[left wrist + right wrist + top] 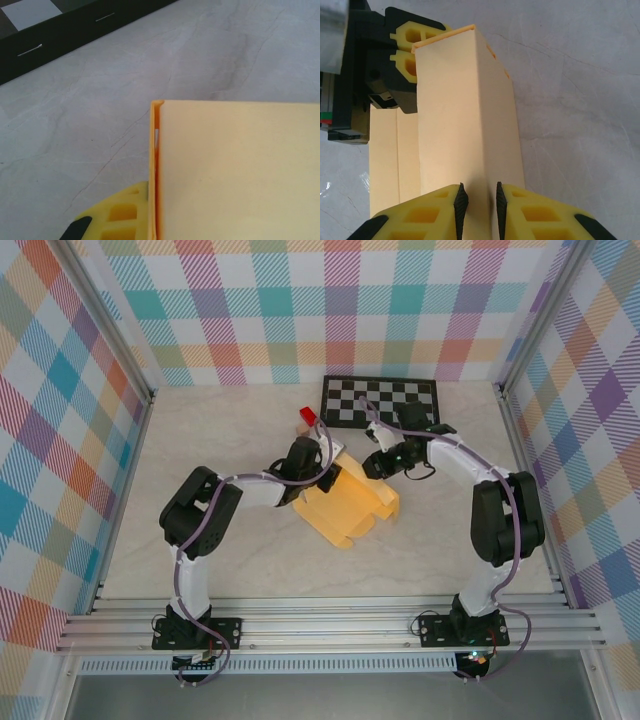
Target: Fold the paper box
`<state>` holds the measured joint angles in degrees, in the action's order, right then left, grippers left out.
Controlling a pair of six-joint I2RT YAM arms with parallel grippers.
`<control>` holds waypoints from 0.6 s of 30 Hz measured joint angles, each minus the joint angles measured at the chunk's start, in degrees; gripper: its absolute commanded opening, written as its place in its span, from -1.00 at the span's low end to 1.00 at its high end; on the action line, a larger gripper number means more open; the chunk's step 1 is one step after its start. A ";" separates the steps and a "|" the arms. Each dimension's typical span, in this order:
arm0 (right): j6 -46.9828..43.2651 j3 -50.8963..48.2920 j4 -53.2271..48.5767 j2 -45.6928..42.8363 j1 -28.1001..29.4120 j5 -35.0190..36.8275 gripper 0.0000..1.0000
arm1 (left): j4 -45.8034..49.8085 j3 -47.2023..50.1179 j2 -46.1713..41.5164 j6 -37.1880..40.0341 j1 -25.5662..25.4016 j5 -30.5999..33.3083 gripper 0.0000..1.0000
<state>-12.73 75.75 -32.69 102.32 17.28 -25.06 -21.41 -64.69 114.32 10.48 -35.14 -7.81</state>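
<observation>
Left gripper pinches paper box [465,110]; seemingly plain.

Behind the paper box [345,510], checkerboard mat [380,400]

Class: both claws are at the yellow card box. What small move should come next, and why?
Probably tip the raised wall of the paper box inward to set its crease. The right claw hovers part open over that upright wall's near end, the left claw clamps its far end, and the remaining card lies flat.

Top view looking down, wrist views close, sharing paper box [465,125]
</observation>
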 measured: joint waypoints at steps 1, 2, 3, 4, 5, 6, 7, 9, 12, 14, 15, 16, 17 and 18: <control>0.28 0.09 0.00 -0.02 -0.07 -0.13 -0.47 | -0.24 0.22 -0.07 -0.39 -0.17 0.46 -1.00; 0.70 0.20 -0.02 -0.04 -0.11 -0.13 -0.46 | -0.70 0.55 -0.17 -0.70 -0.39 1.05 -1.00; 1.29 0.35 -0.07 -0.07 -0.11 -0.13 -0.45 | -1.20 0.96 -0.31 -1.11 -0.70 1.62 -1.00; 1.77 0.48 -0.09 -0.13 -0.11 -0.13 -0.44 | -1.46 1.36 -0.48 -1.55 -1.03 2.25 -1.00; 2.49 0.59 -0.09 -0.33 -0.11 -0.04 -0.43 | -1.62 1.79 -0.81 -1.95 -1.40 2.97 -1.00; 3.23 0.70 -0.17 -0.68 -0.11 0.17 -0.41 | -1.64 2.34 -1.25 -2.23 -1.86 3.91 -1.00; 3.89 0.79 -0.24 -1.16 -0.11 0.55 -0.40 | -1.64 2.78 -1.64 -2.36 -2.21 4.74 -1.00; 6.10 1.05 -0.68 -3.08 -0.11 2.10 -0.39 | -1.62 4.09 -2.69 -2.84 -2.97 7.43 -1.00; 9.42 2.05 -1.70 -7.04 -0.11 5.51 -0.37 | -1.62 6.19 -4.37 -3.65 -3.80 11.91 -1.00; 12.50 2.67 -2.19 -9.90 -0.11 7.50 -0.33 | -1.57 7.48 -5.46 -4.15 -4.20 14.91 -1.00; 14.40 2.91 -2.49 -11.28 -0.11 8.22 -0.31 | -1.57 8.13 -6.03 -4.63 -4.42 16.48 -1.00; 15.93 3.06 -2.84 -12.17 -0.09 8.61 -0.30 | -1.53 8.66 -6.51 -5.07 -4.59 17.97 -1.00; 18.23 3.13 -3.17 -13.09 -0.09 8.98 -0.28 | -1.49 9.14 -7.02 -5.62 -4.85 19.69 -1.00; 20.92 3.08 -3.43 -13.70 -0.07 9.03 -0.24 | -1.33 9.57 -7.50 -6.58 -5.07 21.49 -1.00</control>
<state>8.19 78.83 -36.12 88.62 17.21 -16.03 -22.74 -55.11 106.83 3.90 -40.21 13.67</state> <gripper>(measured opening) 0.356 0.088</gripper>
